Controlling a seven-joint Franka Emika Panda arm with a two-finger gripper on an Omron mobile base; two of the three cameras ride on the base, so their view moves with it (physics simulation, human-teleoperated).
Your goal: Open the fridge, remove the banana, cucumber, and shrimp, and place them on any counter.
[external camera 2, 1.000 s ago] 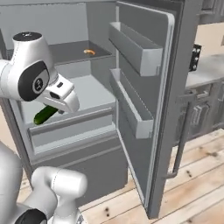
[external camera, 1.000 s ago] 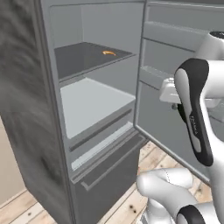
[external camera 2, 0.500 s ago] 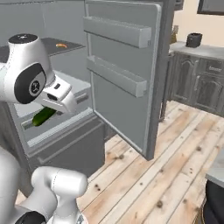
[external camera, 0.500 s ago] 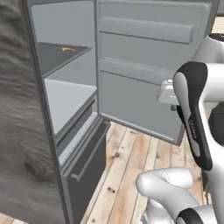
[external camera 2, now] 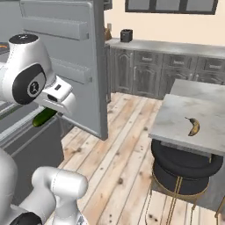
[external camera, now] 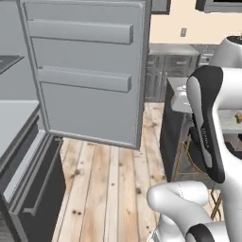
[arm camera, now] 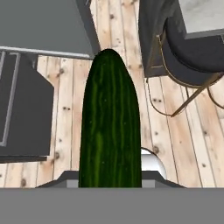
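Note:
My gripper is shut on the cucumber, a dark green stub sticking out down and to the left of the hand. In the hand view the cucumber runs upright from the gripper, over wood floor. The fridge stands open at the left, its door swung wide. A mottled banana lies on the pale marbled counter at the right. A sliver of orange at the left edge may be the shrimp; I cannot be sure.
A black round stool with gold legs sits under the island's near edge, also in the hand view. A long counter with dark cabinets runs along the back wall, a black jar on it. Wood floor lies between fridge and island.
The whole picture has swung right with the base: the fridge interior slid off to the left, and the island with the banana came into view. The cucumber stays in the gripper.

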